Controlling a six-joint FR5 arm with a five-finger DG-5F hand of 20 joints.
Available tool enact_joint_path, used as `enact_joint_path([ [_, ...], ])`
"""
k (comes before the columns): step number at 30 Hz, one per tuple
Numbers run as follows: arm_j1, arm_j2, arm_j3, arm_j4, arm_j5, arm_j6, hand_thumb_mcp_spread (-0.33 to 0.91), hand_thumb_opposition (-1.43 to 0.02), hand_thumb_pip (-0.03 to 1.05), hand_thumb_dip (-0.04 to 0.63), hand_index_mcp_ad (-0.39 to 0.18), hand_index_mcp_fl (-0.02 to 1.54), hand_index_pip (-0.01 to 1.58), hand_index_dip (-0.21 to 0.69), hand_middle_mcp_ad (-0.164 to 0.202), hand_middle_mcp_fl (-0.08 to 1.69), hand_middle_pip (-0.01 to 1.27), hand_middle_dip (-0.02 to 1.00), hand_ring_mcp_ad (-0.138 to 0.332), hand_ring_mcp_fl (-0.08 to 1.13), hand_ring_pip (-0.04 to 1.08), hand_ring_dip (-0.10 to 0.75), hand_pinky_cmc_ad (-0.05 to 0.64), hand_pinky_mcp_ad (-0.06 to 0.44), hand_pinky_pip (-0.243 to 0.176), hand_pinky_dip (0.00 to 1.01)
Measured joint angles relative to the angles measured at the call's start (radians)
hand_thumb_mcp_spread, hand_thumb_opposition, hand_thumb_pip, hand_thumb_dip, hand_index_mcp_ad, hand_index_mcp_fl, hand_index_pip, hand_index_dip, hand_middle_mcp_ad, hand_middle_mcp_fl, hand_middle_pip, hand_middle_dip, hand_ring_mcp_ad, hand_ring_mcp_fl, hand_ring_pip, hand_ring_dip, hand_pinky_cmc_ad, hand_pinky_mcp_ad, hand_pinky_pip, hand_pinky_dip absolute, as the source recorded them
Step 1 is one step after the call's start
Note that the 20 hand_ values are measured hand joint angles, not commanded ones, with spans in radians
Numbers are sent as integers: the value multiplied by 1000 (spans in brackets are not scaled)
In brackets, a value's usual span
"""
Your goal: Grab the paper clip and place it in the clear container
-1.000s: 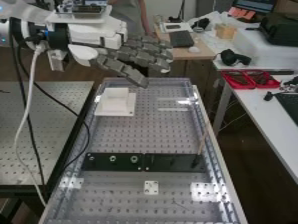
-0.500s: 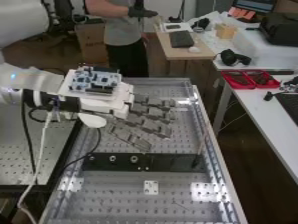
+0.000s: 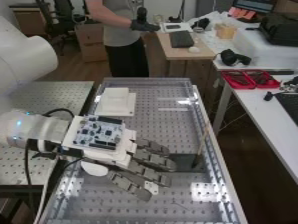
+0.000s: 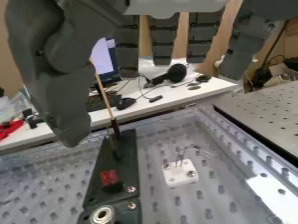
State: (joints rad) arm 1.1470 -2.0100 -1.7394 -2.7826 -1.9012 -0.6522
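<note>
the dark grey, segmented hand (image 3: 153, 160) spreads its straight fingers above the perforated grey bench surface (image 3: 106, 210). a thin, wiry shape (image 4: 196, 148), too faint to confirm as the paper clip, lies near the small white plate with round holes (image 4: 174, 179).

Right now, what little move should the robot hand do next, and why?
I'd probably ease the open hand toward the thin, wire-like bit before curling any fingers. That bit might be the paper clip, though I can't be sure. It lies on the tray near the small white plate, and the hand is holding nothing.
</note>
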Motion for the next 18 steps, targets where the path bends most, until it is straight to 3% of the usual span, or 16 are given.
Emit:
enact_joint_path([
  [9,-30,-77,34,56,15,6,372,-806,621,204,-96,150,826,-2,75,-3,127,154,166,2,91,79,374,314,-93,421],
  [18,-40,-131,62,161,-4,11,393,-813,646,237,-122,58,1175,0,75,0,127,154,157,0,77,87,370,295,-93,375],
])
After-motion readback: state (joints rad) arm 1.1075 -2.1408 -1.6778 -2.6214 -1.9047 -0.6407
